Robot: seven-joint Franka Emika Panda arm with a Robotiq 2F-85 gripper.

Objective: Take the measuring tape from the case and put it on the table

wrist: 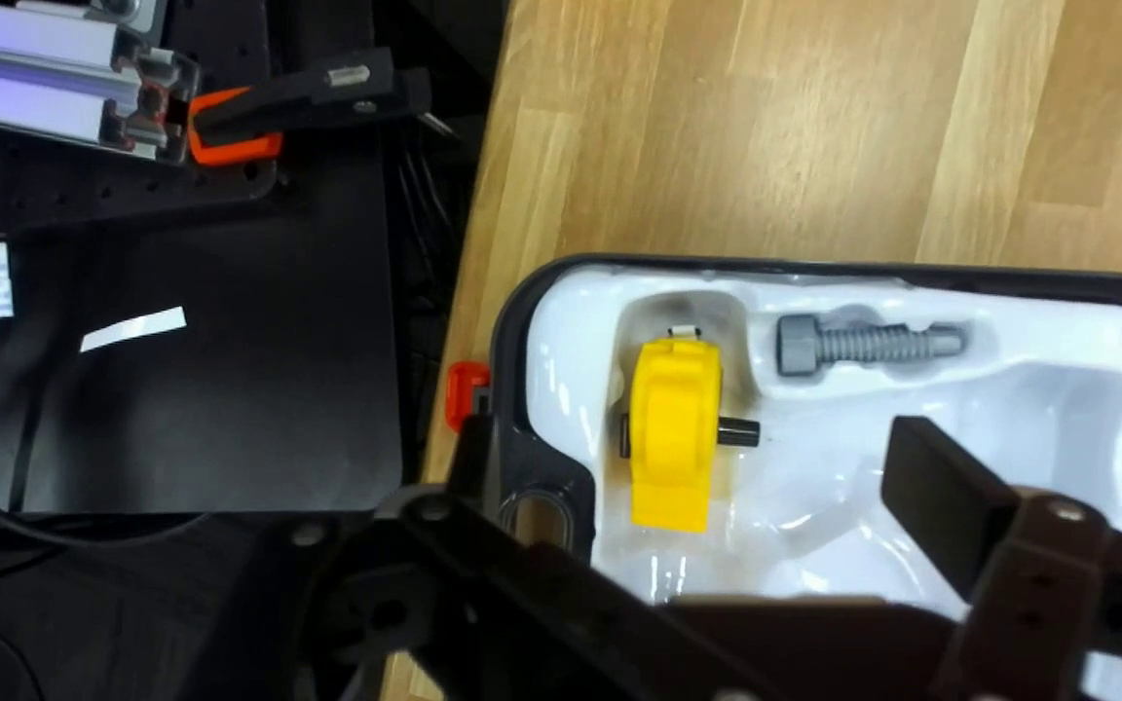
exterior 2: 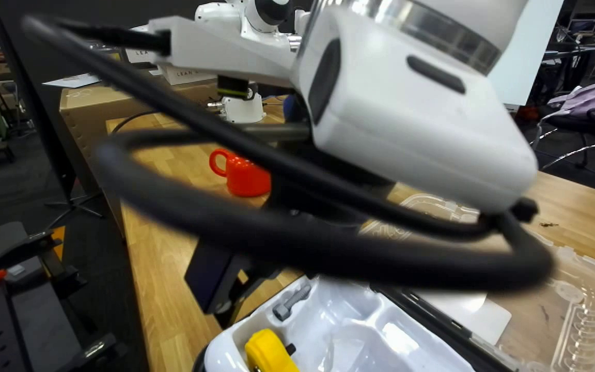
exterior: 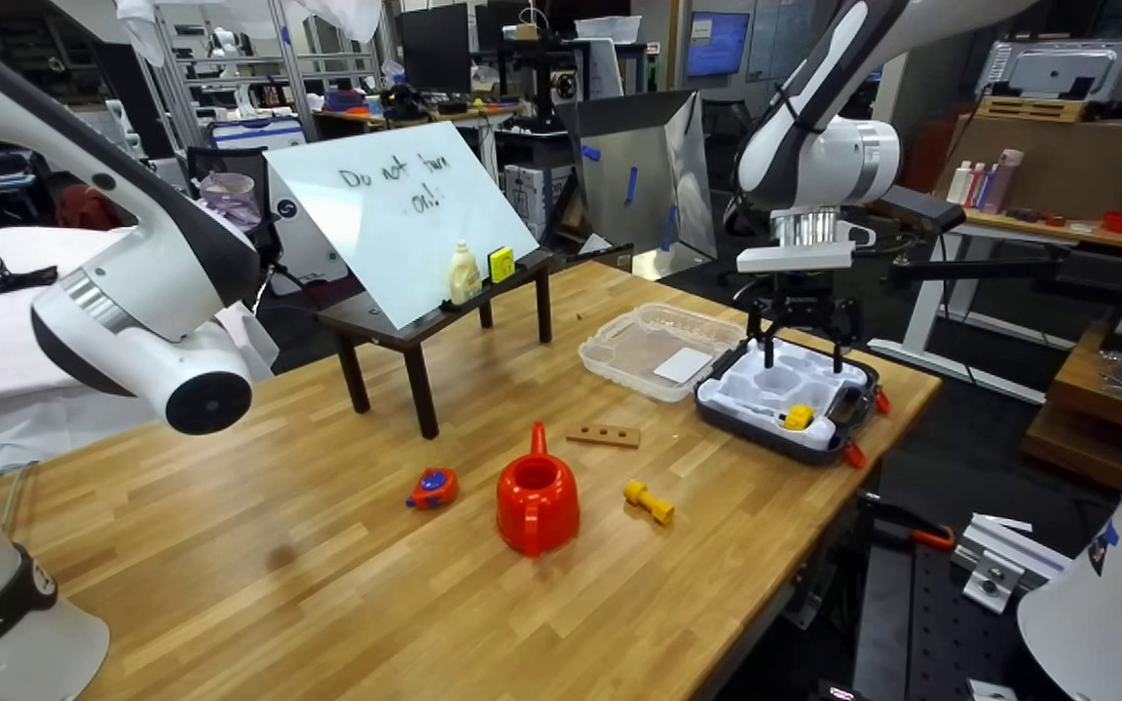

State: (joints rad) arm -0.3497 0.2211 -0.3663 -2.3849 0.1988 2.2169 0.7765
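The measuring tape (exterior: pixel 799 418) is chunky and yellow with black stubs on its sides. It sits in a recess at one end of the case (exterior: pixel 766 444), and it also shows in an exterior view (exterior 2: pixel 271 354) and in the wrist view (wrist: pixel 673 428). The case is open, black-rimmed and white inside. My gripper (exterior: pixel 804 364) is open and empty, pointing down over the case. In the wrist view its fingers (wrist: pixel 693 453) stand wide apart, one to each side of the tape, not touching it. The wooden table (exterior: pixel 327 555) carries the case near its edge.
A grey bolt (wrist: pixel 868 344) lies in the case beside the tape. The clear lid (exterior: pixel 639 341) is folded open. On the table are a red cup (exterior: pixel 538 506), a yellow bolt piece (exterior: pixel 649 502), a tan block (exterior: pixel 604 435), a red-blue object (exterior: pixel 433 488) and a board stand (exterior: pixel 420 389).
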